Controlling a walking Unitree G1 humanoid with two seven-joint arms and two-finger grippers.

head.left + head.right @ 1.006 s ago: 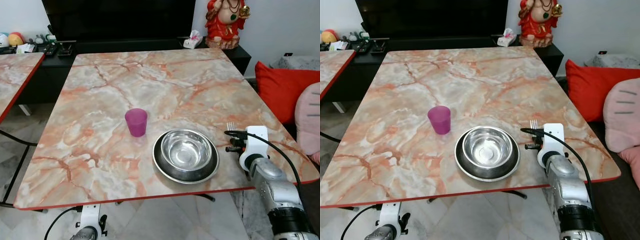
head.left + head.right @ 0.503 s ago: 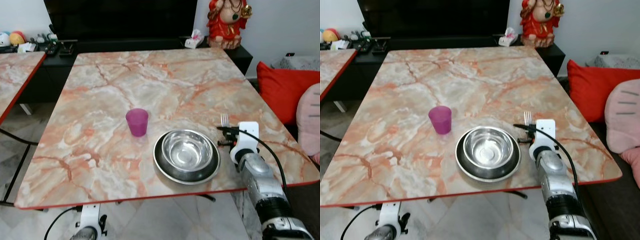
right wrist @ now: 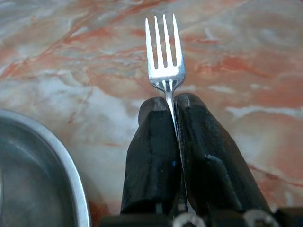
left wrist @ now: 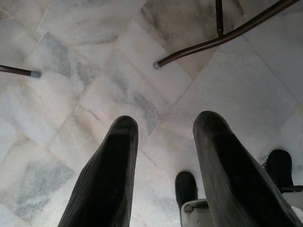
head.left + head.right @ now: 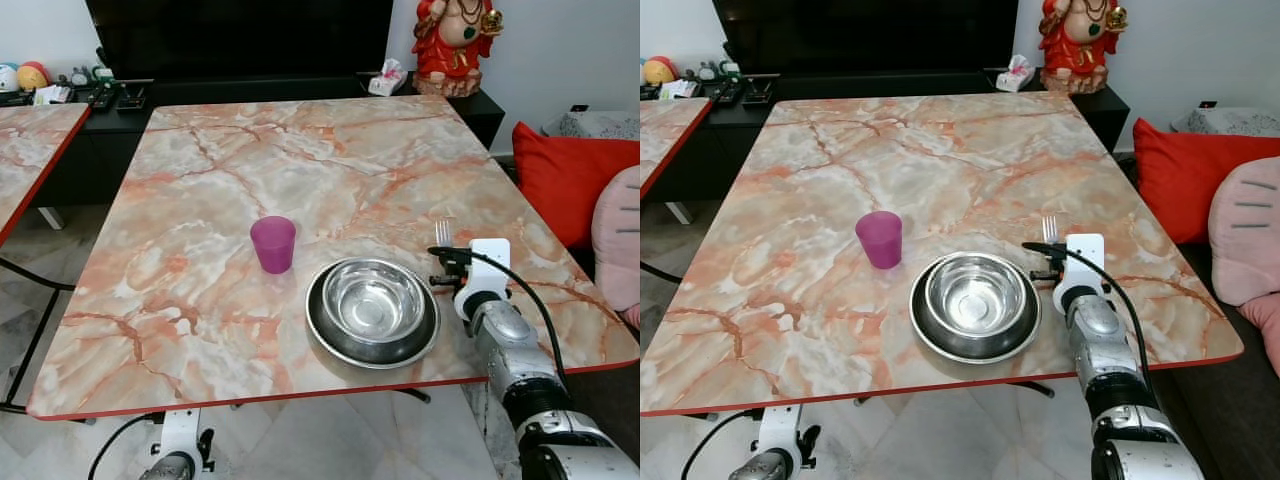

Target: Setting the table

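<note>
A steel bowl (image 5: 373,298) sits inside a darker steel plate (image 5: 327,337) near the front edge of the marble table (image 5: 300,170). A purple cup (image 5: 272,244) stands to its left. My right gripper (image 3: 171,109) is shut on a silver fork (image 3: 164,52), tines pointing away, just right of the plate's rim (image 3: 75,175) and low over the tabletop. From the head the fork (image 5: 442,233) shows above the right gripper (image 5: 447,265). My left gripper (image 4: 163,130) hangs open below the table, over the floor.
A red cushion (image 5: 565,175) and a pink cushion (image 5: 618,240) lie to the right of the table. A dark TV console with a red figurine (image 5: 455,45) and a tissue box (image 5: 384,78) stands behind. Another marble table (image 5: 25,150) is at the left.
My right gripper has carried the fork leftward and a little forward, from well right of the plate to close beside its rim. Bowl, plate and cup have stayed put.
</note>
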